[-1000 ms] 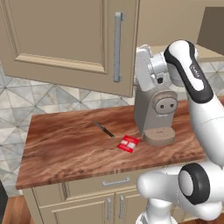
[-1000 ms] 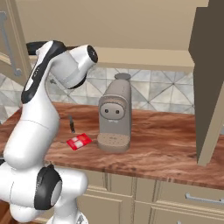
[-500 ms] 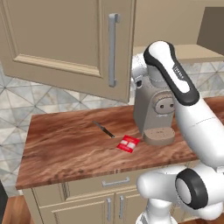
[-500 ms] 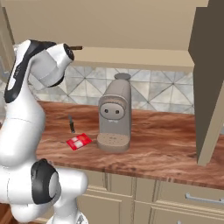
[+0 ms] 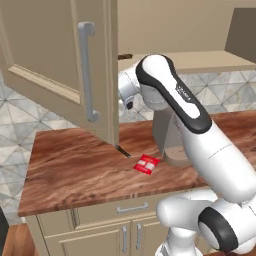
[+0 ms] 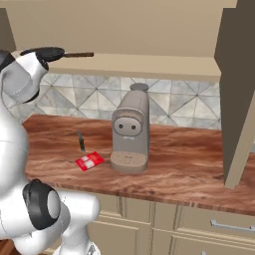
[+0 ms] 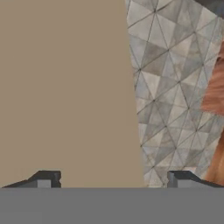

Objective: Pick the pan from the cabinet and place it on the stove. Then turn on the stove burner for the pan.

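- gripper [image 7: 111, 179] up close: jaws spread wide, holding nothing, facing the beige cabinet [image 5: 55, 65] door and tiled wall.
- further back, the pan [image 6: 47, 52] sits on the cabinet's shelf, thin dark handle poking out sideways.
- black, shallow, probably rigid and fairly heavy. I'd pinch the handle close to the bowl.

One pan [image 6: 46, 52] on the cabinet [image 6: 149, 64] shelf. On the counter [image 6: 184, 169]: one coffee machine [image 6: 130, 130], one red packet [image 6: 90, 161], one knife [image 6: 80, 140].
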